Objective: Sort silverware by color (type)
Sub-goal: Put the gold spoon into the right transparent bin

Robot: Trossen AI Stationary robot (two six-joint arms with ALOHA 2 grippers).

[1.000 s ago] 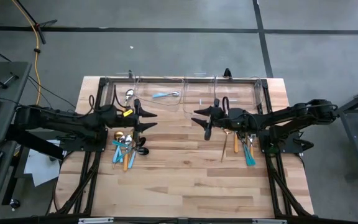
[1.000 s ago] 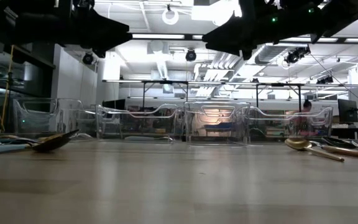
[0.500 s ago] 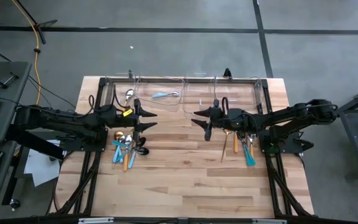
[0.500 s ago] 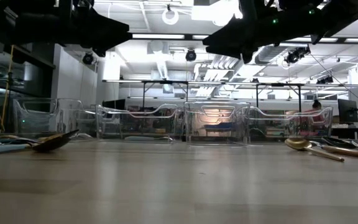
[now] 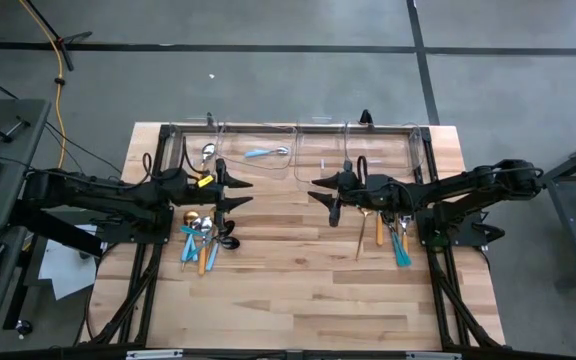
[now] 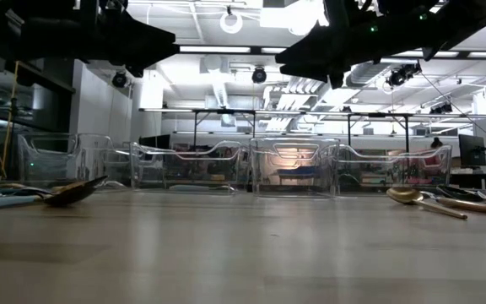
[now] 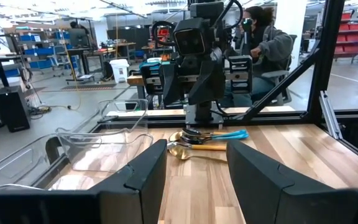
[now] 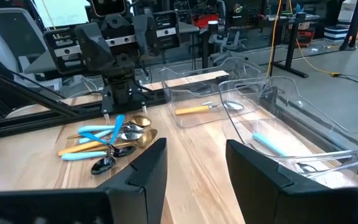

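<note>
1. Nothing has moved on the table since the earlier frame; only a person far behind the bins in the low view has shifted.
2. Nearest you, the left gripper (image 5: 236, 190) hangs above the board at about 9 o'clock, fingers spread, holding nothing. The right gripper (image 5: 324, 192) faces it from 3 o'clock, also spread and empty.
3. Just beside the left gripper, toward 7 o'clock, lies the left pile (image 5: 203, 238): gold, black and light-blue-handled pieces overlapping, one orange handle sticking out. Your work starts at the right pile, with the right gripper, I'd judge.
4. Pick an outlying piece, not the tangle. The gold spoon at that pile's left edge looks the freest; come straight down across its shaft, jaws square to it.
5. Under the right arm, around 4 o'clock, sits the right pile (image 5: 388, 230): gold pieces and a light-blue handle (image 5: 402, 250), partly hidden by the arm.
6. Farthest off, at 12 o'clock, stands the row of clear bins (image 5: 298, 150). One holds a silver spoon with a light-blue handle (image 5: 266, 153), another a spoon (image 5: 207, 153) with an orange handle. Match colours before you drop.
</note>
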